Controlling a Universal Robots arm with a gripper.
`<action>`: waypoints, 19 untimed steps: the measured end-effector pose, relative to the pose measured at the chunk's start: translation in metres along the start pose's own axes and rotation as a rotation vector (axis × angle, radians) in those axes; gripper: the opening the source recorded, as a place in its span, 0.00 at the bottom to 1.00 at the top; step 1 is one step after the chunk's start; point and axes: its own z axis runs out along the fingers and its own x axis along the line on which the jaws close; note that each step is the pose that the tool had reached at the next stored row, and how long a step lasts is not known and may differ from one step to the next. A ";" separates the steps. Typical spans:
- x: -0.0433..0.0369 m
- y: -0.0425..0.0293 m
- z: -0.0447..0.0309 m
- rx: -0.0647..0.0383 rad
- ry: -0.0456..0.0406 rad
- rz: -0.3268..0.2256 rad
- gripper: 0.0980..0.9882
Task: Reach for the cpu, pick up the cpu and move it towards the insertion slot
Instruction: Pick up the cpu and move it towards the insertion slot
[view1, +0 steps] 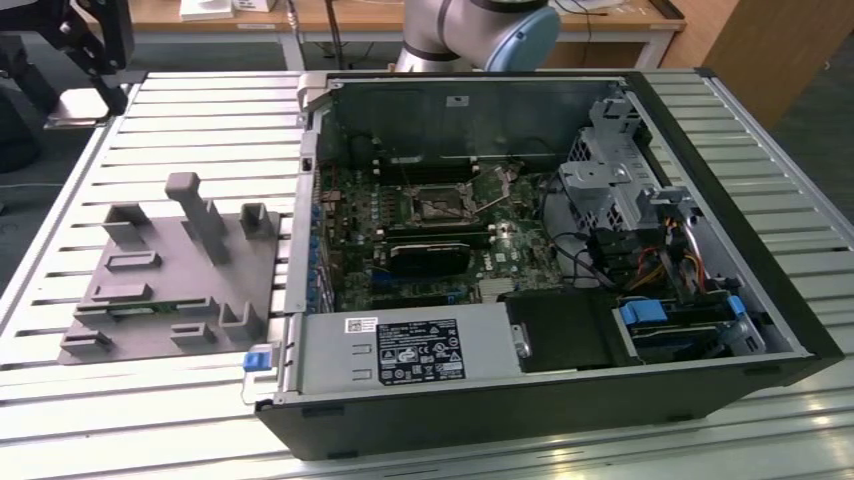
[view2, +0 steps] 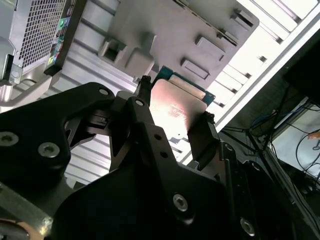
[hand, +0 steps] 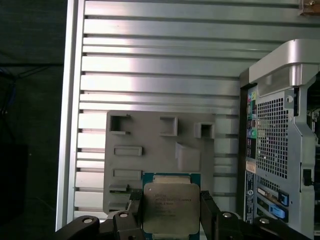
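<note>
The cpu, a flat square chip with a shiny silver top and a thin green rim, sits between the two black fingers of my gripper, which is shut on its opposite edges. In the second wrist view the cpu reflects a pinkish light inside the gripper. It hangs well above the grey fixture plate. In the exterior view the insertion slot is a dark square socket with a metal frame on the green board inside the open computer case.
The grey fixture plate with upright blocks lies on the slatted aluminium table at the exterior view's left of the case. The case's perforated rear panel stands close beside the fixture. A black card, cables and drive cages crowd the case interior.
</note>
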 end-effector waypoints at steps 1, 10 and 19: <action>-0.0017 0.0000 0.0000 0.000 0.0000 0.000 0.50; -0.0143 -0.0003 0.0000 0.000 0.0000 0.000 0.50; -0.0289 -0.0005 0.0000 0.000 -0.0001 0.000 0.50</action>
